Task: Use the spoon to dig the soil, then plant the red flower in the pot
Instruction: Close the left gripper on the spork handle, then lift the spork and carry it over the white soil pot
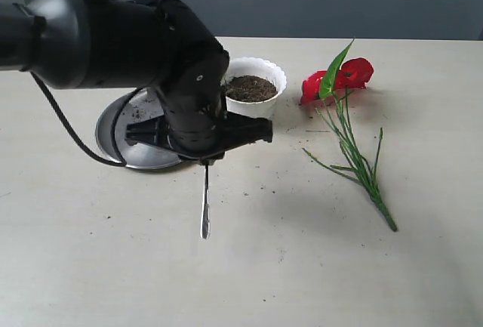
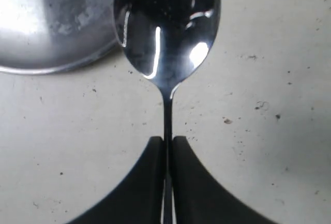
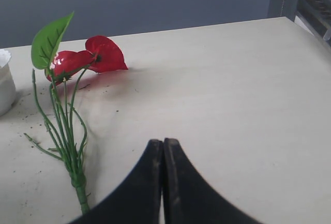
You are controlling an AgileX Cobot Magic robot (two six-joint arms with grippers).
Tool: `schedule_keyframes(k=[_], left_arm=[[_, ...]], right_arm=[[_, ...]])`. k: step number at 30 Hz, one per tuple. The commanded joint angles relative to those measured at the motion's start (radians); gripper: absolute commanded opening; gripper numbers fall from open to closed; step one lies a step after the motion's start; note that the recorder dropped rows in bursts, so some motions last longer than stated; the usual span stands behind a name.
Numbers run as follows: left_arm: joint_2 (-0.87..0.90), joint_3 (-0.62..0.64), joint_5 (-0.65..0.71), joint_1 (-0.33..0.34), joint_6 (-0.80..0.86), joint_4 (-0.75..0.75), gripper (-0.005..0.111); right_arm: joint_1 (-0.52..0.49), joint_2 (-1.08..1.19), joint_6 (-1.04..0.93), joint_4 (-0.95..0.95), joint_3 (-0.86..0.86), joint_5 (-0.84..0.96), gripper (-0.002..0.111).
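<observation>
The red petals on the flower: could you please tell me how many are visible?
2. In the exterior view, one petal sits left of the green leaf, nearer the pot; the other petal sits right of the leaf. Any smaller petal underneath would be hidden.

Exterior camera high over table [image 1: 423,266], left wrist close above spoon [image 2: 165,27], right wrist low, red flower [image 3: 106,54] shared with exterior

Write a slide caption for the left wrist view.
Left gripper holds the spoon by its handle, the shiny bowl next to the steel plate on the table.
</observation>
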Motion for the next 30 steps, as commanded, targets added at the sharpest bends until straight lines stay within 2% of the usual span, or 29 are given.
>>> schedule_keyframes(k=[1, 8, 16, 24, 30], left_arm=[[-0.054, 0.002, -0.040, 0.000, 0.003, 0.068, 0.000], [-0.107, -0.002, -0.097, 0.002, 0.003, 0.136, 0.000], [-0.108, -0.086, -0.081, 0.002, 0.085, 0.178, 0.000], [-0.108, -0.109, -0.137, 0.085, 0.137, 0.158, 0.000], [-0.106, -0.121, -0.277, 0.161, 0.259, 0.015, 0.000]], right_arm=[[-0.004, -0.004, -0.003, -0.003, 0.002, -0.015, 0.000], [-0.004, -0.004, -0.003, -0.003, 0.002, -0.015, 0.000], [-0.004, -0.004, -0.003, -0.003, 0.002, -0.015, 0.000], [-0.004, -0.004, -0.003, -0.002, 0.002, -0.013, 0.000], [-0.004, -0.004, -0.003, -0.002, 0.002, -0.013, 0.000]])
